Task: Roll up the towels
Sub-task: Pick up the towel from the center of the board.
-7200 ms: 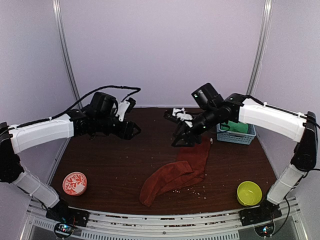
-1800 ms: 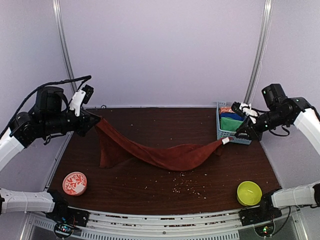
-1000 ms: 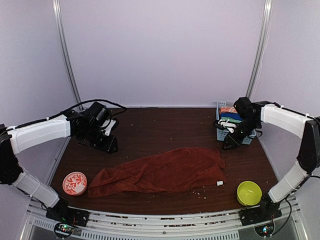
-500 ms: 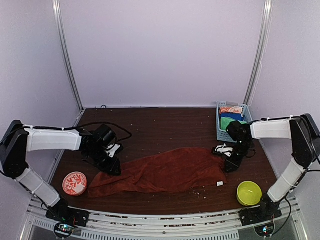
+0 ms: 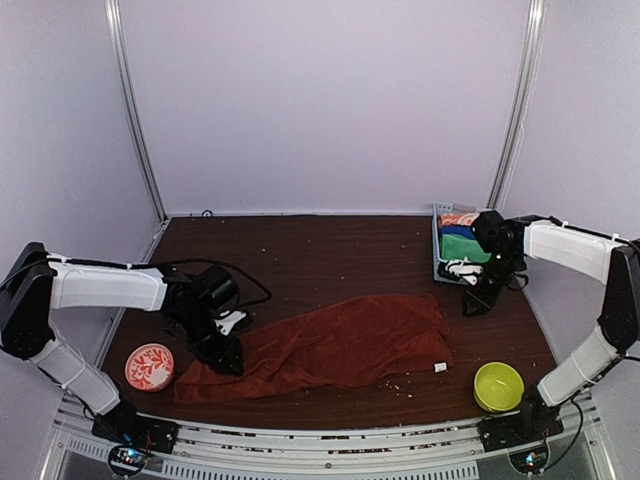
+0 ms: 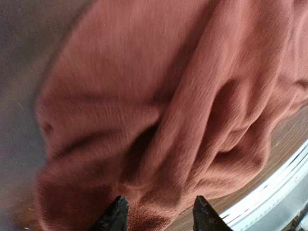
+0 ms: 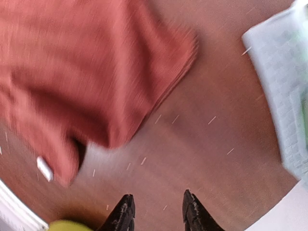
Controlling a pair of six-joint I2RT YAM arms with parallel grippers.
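Observation:
The rust-red towel (image 5: pixel 340 345) lies spread and wrinkled across the table's front middle. My left gripper (image 5: pixel 228 355) is low over its bunched left end. In the left wrist view, the gripper (image 6: pixel 160 216) stands open, with towel folds (image 6: pixel 159 106) filling the space below and between the tips. My right gripper (image 5: pixel 478 304) hovers to the right of the towel, beside the basket. It is open (image 7: pixel 158 211) over bare table, and the towel's right corner (image 7: pixel 96 72) lies ahead of it. A green towel (image 5: pixel 461 246) sits in the basket.
A light blue basket (image 5: pixel 449 270) with folded cloths stands at the back right. A red patterned bowl (image 5: pixel 149 366) sits at the front left and a yellow-green bowl (image 5: pixel 498 386) at the front right. A small white tag (image 5: pixel 439 367) and crumbs lie near the towel.
My left gripper came forward and down onto the towel's left end. My right gripper dipped to the towel's right edge, then drew back toward the basket. The towel has been spread out.

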